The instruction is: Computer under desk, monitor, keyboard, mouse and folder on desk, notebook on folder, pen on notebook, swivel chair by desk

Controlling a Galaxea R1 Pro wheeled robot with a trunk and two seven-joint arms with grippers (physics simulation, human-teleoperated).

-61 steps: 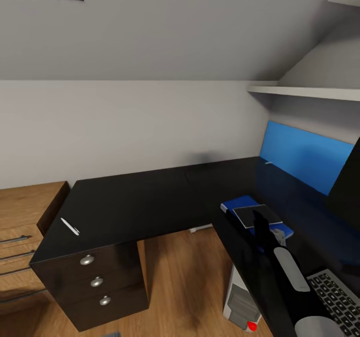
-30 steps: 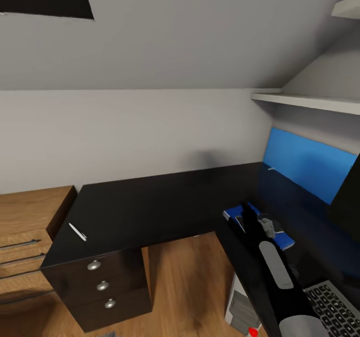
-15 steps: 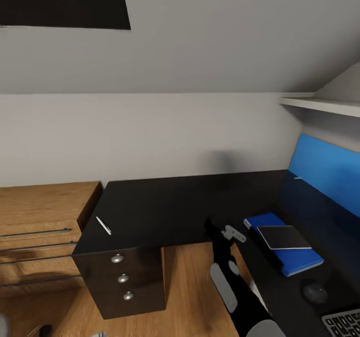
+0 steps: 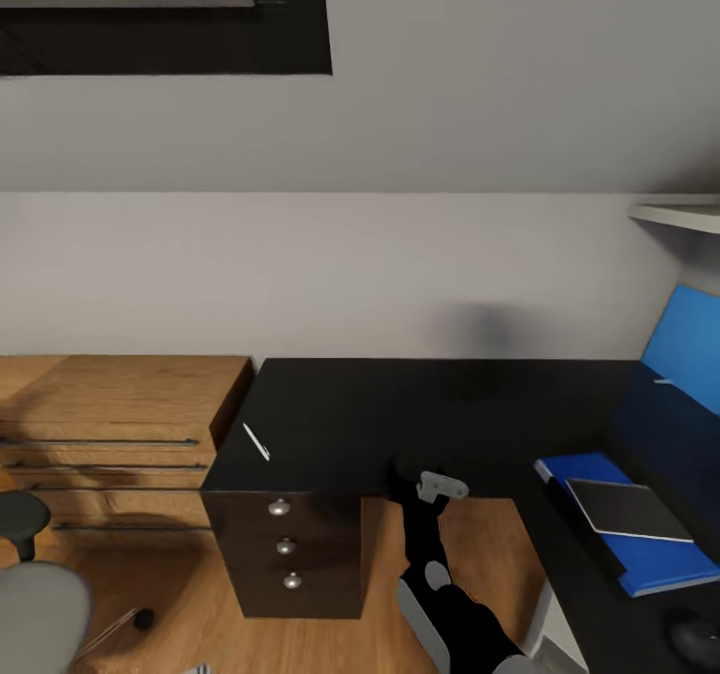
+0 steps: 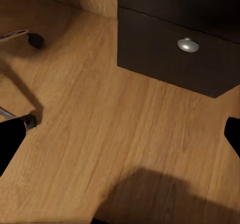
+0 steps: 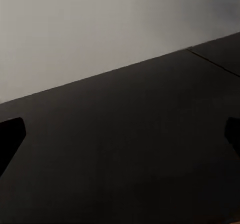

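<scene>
The black desk runs along the wall and turns down the right side. A thin white pen lies near its left end. On the right wing the blue folder lies flat with the grey notebook on top, and the black mouse sits nearer me. My right gripper hovers at the desk's inner front edge, well left of the folder and right of the pen. It is open over bare desk top. My left gripper is open above the floor. The swivel chair shows at the lower left.
A wooden dresser stands against the desk's left end. The black drawer unit with silver knobs sits under that end. Chair casters rest on the wood floor. A blue wall panel and a white shelf are at right.
The camera has swung left, bringing the chair into view and losing the keyboard and computer. My right gripper has left the notebook and folder and moved left to the desk's inner edge.
</scene>
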